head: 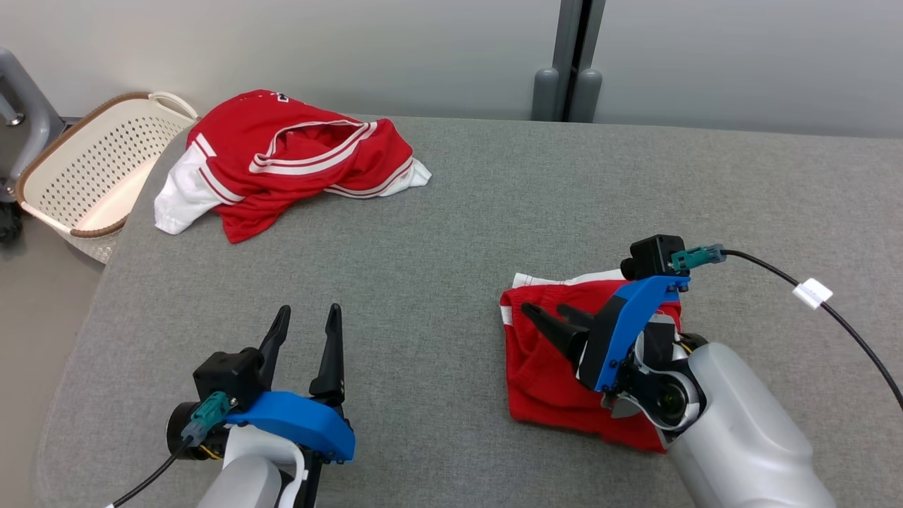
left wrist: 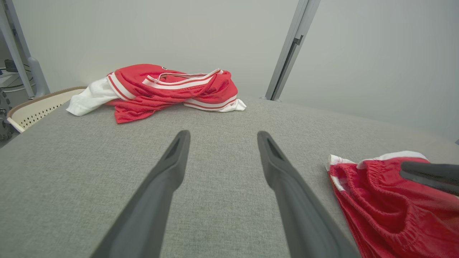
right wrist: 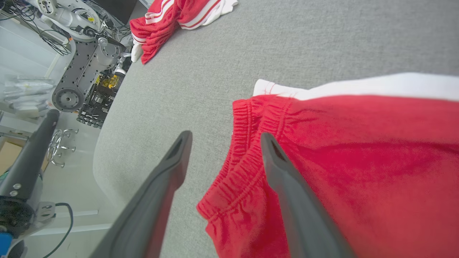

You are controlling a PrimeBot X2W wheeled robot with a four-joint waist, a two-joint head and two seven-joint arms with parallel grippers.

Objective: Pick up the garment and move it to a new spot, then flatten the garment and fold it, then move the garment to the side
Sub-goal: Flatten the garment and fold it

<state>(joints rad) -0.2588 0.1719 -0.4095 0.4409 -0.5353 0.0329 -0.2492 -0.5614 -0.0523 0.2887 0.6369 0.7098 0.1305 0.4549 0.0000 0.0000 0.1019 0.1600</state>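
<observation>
Surface: we see a grey padded table (head: 451, 212).
Garment: folded red shorts (head: 543, 381), on our near right.
Right gripper (head: 543, 308): spread wide over the waistband.
Left gripper (head: 309, 310): spread wide over bare cloth.

Mid table (head: 451, 233) free; jersey (head: 282, 159) far L, shorts (head: 543, 367) nr R.
</observation>
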